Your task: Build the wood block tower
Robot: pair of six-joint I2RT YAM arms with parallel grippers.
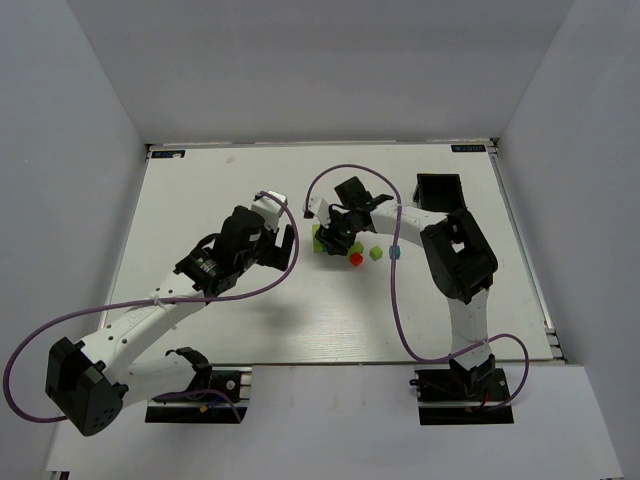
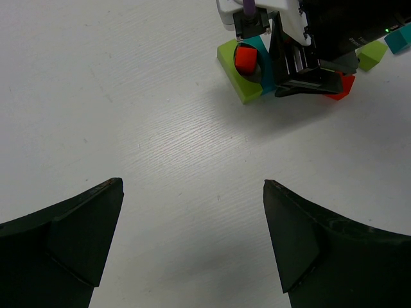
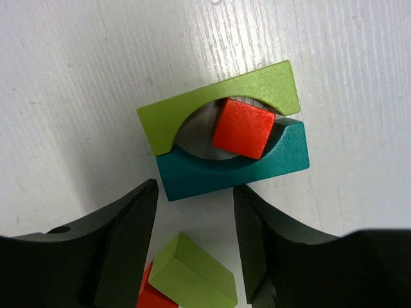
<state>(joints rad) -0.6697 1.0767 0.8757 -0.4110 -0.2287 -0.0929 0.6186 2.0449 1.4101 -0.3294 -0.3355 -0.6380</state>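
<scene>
White table (image 1: 200, 200), bare walls. The wood block tower (image 1: 319, 238) isn't up — lime arch (image 3: 192, 106) and teal arch (image 3: 231, 173) lie flat mid-table, cupping a red cube (image 3: 244, 128). The right gripper (image 3: 196, 192) hovers over them half-open, empty; the left gripper (image 2: 192, 186) hangs wide open, empty — likely giving room.

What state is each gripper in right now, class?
Left gripper: jaws wide open, empty.
Right gripper: jaws partly apart, nothing between them.
</scene>
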